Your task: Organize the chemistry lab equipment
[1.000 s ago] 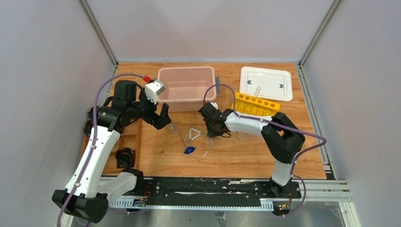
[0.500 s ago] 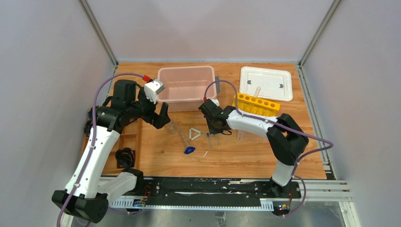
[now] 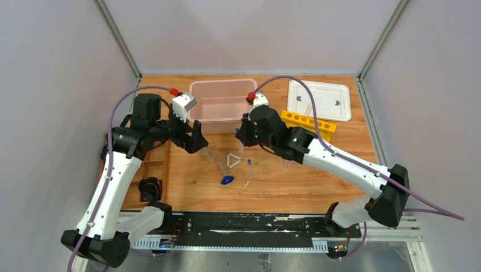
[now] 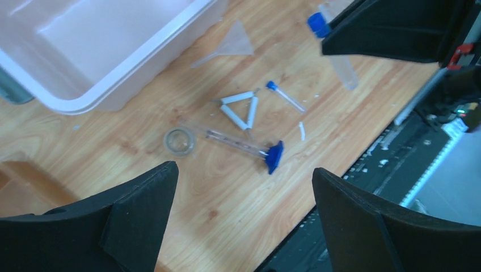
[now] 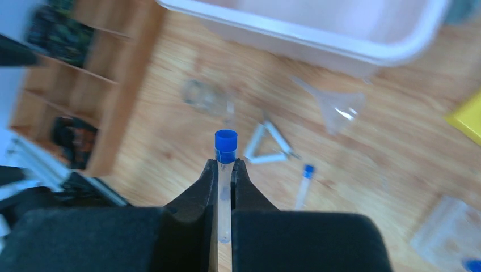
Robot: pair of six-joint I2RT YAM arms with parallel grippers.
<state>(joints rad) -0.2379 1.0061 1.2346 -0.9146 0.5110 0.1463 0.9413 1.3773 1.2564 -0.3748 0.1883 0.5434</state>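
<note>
My right gripper (image 5: 225, 163) is shut on a small clear tube with a blue cap (image 5: 225, 148). It holds the tube above the table in front of the pink bin, and the tube (image 4: 333, 42) also shows in the left wrist view. A second capped tube (image 3: 250, 166) lies on the wood beside the white triangle (image 3: 233, 160). The blue foot is the base of a clear measuring cylinder lying on its side, next to the clear beaker (image 4: 179, 141). The funnel (image 5: 340, 107) lies near the bin. My left gripper (image 3: 195, 140) hangs open over the beaker, holding nothing.
The pink bin (image 3: 221, 126) stands at the back centre, and the white lid (image 3: 319, 99) is at the back right. The yellow rack (image 3: 309, 124) lies in front of the lid, with a clear rack (image 5: 454, 232) nearer. A wooden shelf unit (image 3: 153, 170) fills the left edge.
My right gripper closed on the blue-capped tube, then lifted it off the table and back toward the bin as the arm stretched out. The left arm has barely moved.
</note>
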